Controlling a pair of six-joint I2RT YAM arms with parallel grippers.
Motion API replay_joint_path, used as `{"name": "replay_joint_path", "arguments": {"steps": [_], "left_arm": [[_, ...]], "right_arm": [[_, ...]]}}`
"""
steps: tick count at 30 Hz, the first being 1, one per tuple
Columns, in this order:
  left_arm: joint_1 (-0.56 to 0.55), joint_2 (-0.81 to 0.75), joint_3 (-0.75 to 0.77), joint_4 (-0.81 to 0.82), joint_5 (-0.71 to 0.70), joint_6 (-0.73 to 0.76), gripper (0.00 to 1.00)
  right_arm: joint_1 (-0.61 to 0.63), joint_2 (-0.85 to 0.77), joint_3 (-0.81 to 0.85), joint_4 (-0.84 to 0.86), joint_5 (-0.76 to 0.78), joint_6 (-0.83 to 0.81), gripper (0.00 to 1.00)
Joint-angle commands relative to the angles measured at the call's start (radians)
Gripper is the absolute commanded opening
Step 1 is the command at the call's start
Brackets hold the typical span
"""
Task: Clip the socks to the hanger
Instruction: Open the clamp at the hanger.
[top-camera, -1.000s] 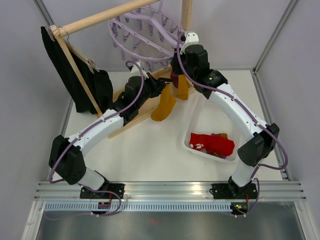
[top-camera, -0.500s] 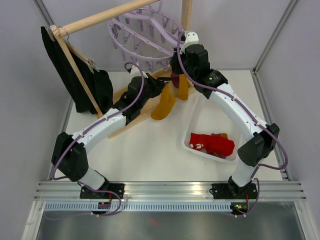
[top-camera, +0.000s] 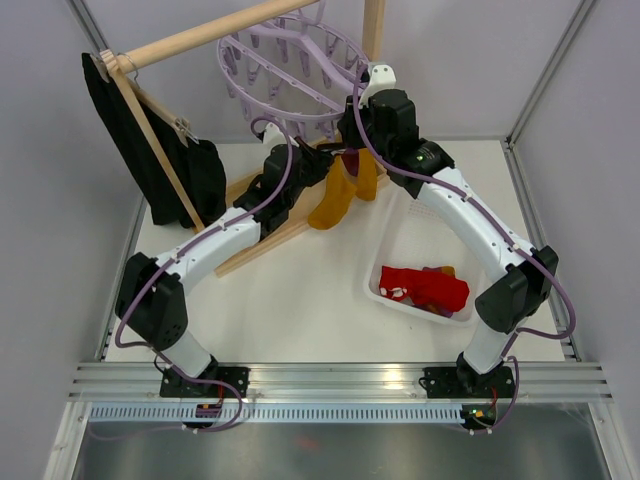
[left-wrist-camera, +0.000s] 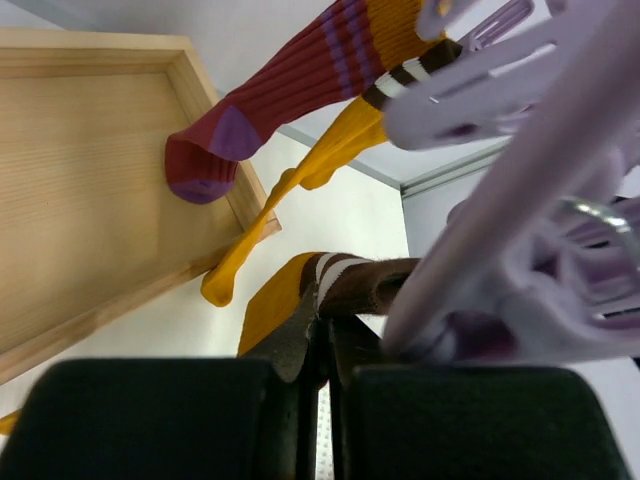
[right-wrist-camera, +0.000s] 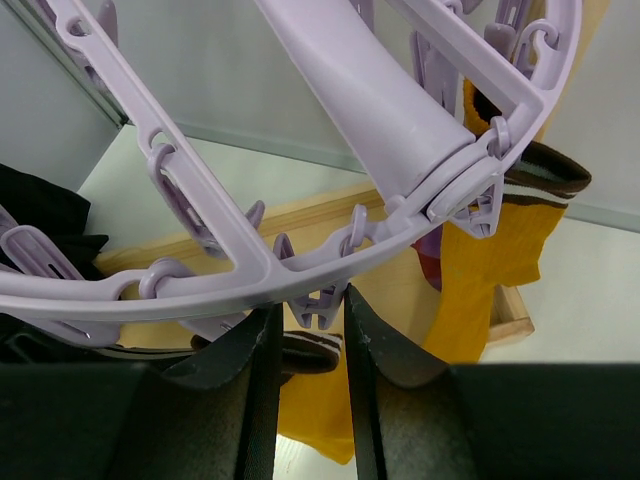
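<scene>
Just below the lavender plastic peg pinched by the right gripper, the mustard fabric sock is clamped cuff-up in the left gripper.

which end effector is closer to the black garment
Left. The left end effector, shut on a mustard sock, is to the right of the black garment; the right end effector, shut on a hanger peg, sits farther right.

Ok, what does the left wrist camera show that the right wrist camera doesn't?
Only left wrist: the purple stripes on the burgundy sock. Only right wrist: the right gripper, jaws around a small lavender plastic peg. Both: the round lavender plastic clip hanger and the left gripper shut on the brown-cuffed mustard-yellow fabric sock.
</scene>
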Motion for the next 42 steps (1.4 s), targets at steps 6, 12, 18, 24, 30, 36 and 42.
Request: {"name": "replay_joint_path", "arguments": {"steps": [6,12,18,24,30,36,42], "left_arm": [[-0.004,0.025,0.069,0.015,-0.051,-0.047,0.02],[-0.004,0.020,0.073,0.022,-0.074,-0.052,0.02],[-0.002,0.017,0.078,0.015,-0.085,-0.046,0.02],[-0.002,0.011,0.070,0.023,-0.091,-0.046,0.02],[-0.002,0.013,0.063,0.022,-0.085,-0.036,0.02],[-0.002,-0.006,0.024,0.032,-0.068,0.003,0.02],[-0.002,-0.029,0.005,0.008,-0.069,0.060,0.02]], "right_arm": [[-0.002,-0.045,0.007,0.072,-0.002,-0.017,0.00],[-0.004,-0.045,0.004,0.075,0.007,-0.023,0.00],[-0.004,-0.046,0.005,0.079,0.011,-0.026,0.00],[-0.004,-0.046,0.004,0.079,0.011,-0.027,0.00],[-0.004,-0.051,-0.001,0.078,0.019,-0.032,0.00],[-0.004,-0.095,-0.063,0.089,0.027,-0.049,0.06],[-0.004,-0.144,-0.137,0.118,0.039,-0.057,0.21]]}}
